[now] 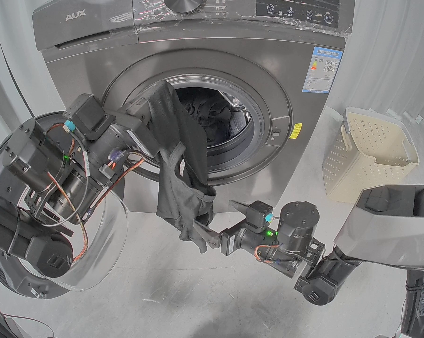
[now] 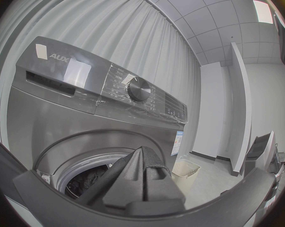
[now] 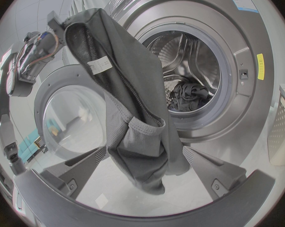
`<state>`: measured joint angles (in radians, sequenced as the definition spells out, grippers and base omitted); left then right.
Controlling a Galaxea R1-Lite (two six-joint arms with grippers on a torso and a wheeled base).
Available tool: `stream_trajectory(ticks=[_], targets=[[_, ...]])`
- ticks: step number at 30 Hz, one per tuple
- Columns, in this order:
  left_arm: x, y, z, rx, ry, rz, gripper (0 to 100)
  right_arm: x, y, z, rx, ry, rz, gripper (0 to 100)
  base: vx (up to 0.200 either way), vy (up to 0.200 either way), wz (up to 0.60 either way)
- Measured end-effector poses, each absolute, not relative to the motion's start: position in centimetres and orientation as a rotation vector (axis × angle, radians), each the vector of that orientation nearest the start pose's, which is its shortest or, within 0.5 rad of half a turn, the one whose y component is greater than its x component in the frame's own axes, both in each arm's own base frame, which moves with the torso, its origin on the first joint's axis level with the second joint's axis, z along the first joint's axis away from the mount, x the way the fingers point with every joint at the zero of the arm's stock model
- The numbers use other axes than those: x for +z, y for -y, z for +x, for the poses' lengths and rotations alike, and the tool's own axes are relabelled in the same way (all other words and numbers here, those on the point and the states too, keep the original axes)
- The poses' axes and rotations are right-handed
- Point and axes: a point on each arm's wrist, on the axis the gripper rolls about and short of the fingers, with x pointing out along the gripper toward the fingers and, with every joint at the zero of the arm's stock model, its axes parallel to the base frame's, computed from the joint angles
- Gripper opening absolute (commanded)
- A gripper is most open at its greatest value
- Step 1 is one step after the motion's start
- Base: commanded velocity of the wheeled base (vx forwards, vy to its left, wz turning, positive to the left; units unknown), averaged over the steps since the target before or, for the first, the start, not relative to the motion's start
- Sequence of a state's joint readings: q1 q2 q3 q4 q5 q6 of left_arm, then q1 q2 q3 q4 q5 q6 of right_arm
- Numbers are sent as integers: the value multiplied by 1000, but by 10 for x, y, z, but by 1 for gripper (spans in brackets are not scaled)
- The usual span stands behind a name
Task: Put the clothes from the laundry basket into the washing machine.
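Grey front-load washing machine (image 1: 268, 48) stands at centre, w/ its round glass door (image 1: 104, 254) swung fully open to the robot's left. A cream perforated laundry basket (image 1: 376, 156) sits on the floor (image 1: 174, 296) just to the right of the machine, near its front corner.

A dark grey garment (image 1: 179, 132) hangs in the air in front of the drum opening, outside the machine. Its top edge is level w/ the upper-left part of the door ring and its bottom end dangles below the opening. More dark clothes (image 1: 212, 118) lie bunched inside the drum, at the bottom.

Left end effector (image 1: 146, 100) is up by the left rim of the opening, fingers (image 2: 130, 177) pressed together and pinching the garment's top edge; the cloth drapes over the tips. Right end effector (image 1: 221, 219) is lower, in front of the machine's base, fingers (image 3: 85, 164) spread wide w/ the garment's bottom end hanging between them; can't tell whether they touch the cloth.

A small white tag (image 3: 99, 65) shows on the garment near the top.
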<state>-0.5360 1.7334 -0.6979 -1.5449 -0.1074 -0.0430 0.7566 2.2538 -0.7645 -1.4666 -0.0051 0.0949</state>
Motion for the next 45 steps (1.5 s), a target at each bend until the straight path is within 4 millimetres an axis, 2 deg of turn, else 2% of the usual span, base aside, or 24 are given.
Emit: stream_trajectory(ticks=[16,24,25,37,40,45], targets=[[240,158,237,-690,508,-166,0,69,-287,334,711,104,122,100,0,0,0],[243,159,233,-702,518,-174,0,57,-298,355,705,123,114,100,0,0,0],[243,159,233,-703,520,-177,0,55,-299,357,705,126,113,0,0,0,0],[243,155,234,-699,485,-231,0,54,-297,365,680,146,123,0,0,0,0],[238,149,241,-668,455,-217,0,57,-288,368,653,145,124,0,0,0,0],[222,136,255,-615,389,-184,0,76,-266,372,603,161,128,0,0,0,0]])
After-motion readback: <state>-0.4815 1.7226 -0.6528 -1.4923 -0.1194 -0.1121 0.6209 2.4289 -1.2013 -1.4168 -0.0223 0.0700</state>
